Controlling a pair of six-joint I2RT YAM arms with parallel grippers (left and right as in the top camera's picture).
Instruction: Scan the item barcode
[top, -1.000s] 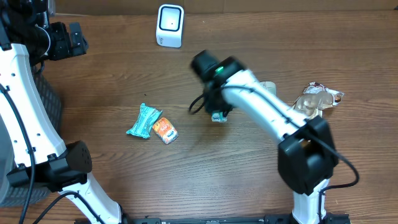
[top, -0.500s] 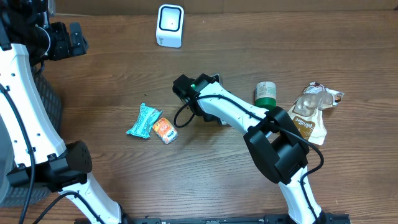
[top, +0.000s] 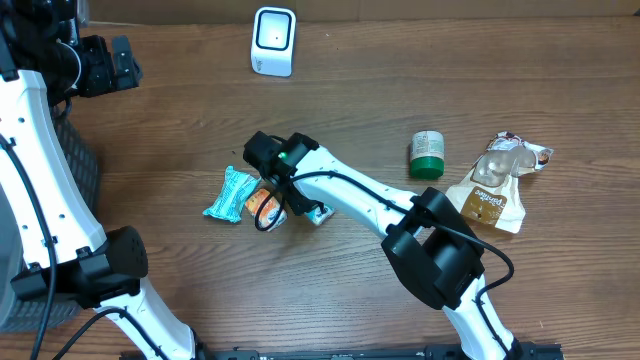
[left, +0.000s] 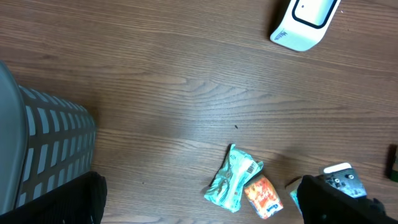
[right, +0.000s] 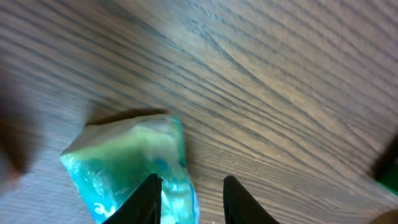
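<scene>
The packet (right: 127, 168), small and coloured teal and white, lies on the tabletop (top: 400, 80) right at the tip of the right arm (top: 350, 188). The right jaws stand apart and hold nothing. In the right wrist view some bare wood shows between the two fingers (right: 149, 202). The packet reaches from the left into about half of that gap, and it passes behind the left finger. To grasp it, I judge that the jaws must first shift sideways toward that side until the packet comes fully between them. Its long axis seems to slant down toward the left finger, but the view is blurred and I cannot tell this for sure. No barcode shows on the packet. From overhead, a teal wrapper (top: 232, 193) and an orange wrapper (top: 262, 203) lie just beside the tip of the right arm, so a careless closing could catch the wrong thing. The scanner (top: 273, 40) stands at the far edge, well apart from the packet. The left arm (top: 30, 150) is at the far left corner, and the left jaws are wide apart and empty. The right arm is clearly the nearer one.
</scene>
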